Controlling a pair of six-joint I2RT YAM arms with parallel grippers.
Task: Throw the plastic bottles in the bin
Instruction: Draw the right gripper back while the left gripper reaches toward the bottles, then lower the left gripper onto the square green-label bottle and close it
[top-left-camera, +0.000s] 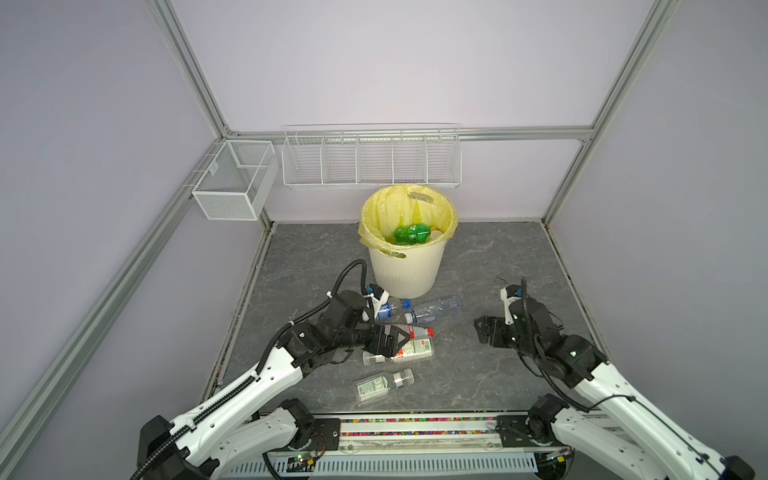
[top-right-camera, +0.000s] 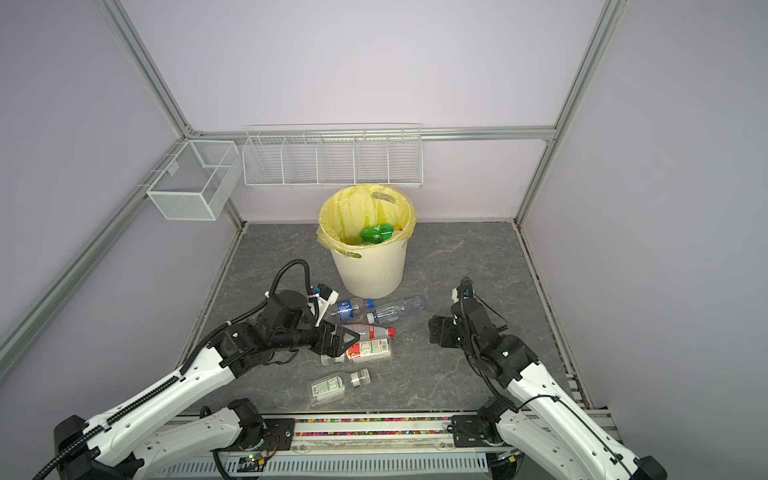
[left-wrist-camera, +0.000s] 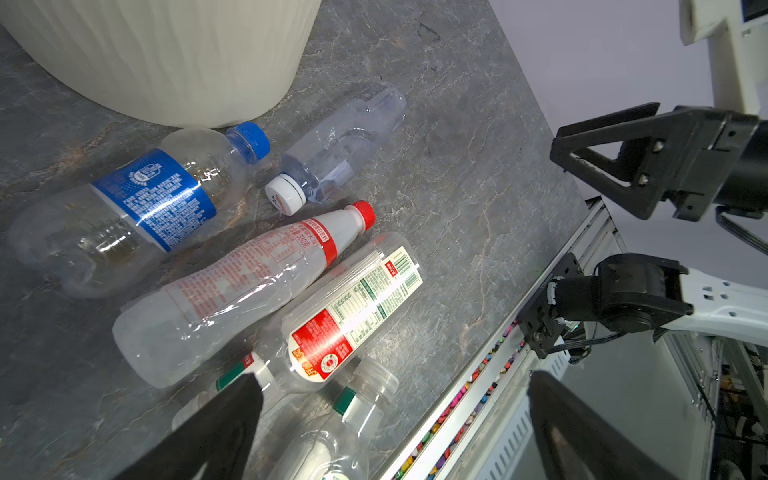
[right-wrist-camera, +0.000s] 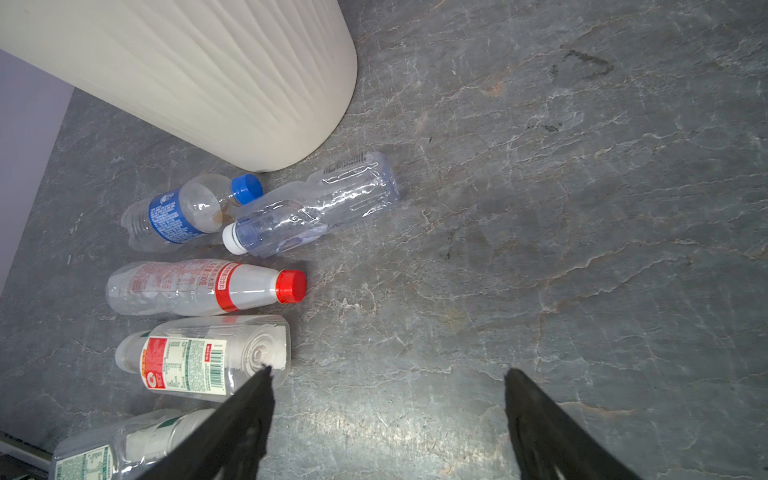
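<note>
Low in a top view, my left arm (top-left-camera: 266, 376) and right arm (top-left-camera: 615, 395) are white shells with black joints and ribbed black cable (top-left-camera: 355, 263). My right pincer (top-left-camera: 480, 330) is black, its triangular finger (left-wrist-camera: 615, 153) fastened with silver screws (left-wrist-camera: 656, 145).

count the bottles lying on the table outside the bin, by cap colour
blue-cap bottle: 1
white-cap bottle: 1
red-cap bottle: 1
translucent-cap bottles: 2
total: 5
</note>
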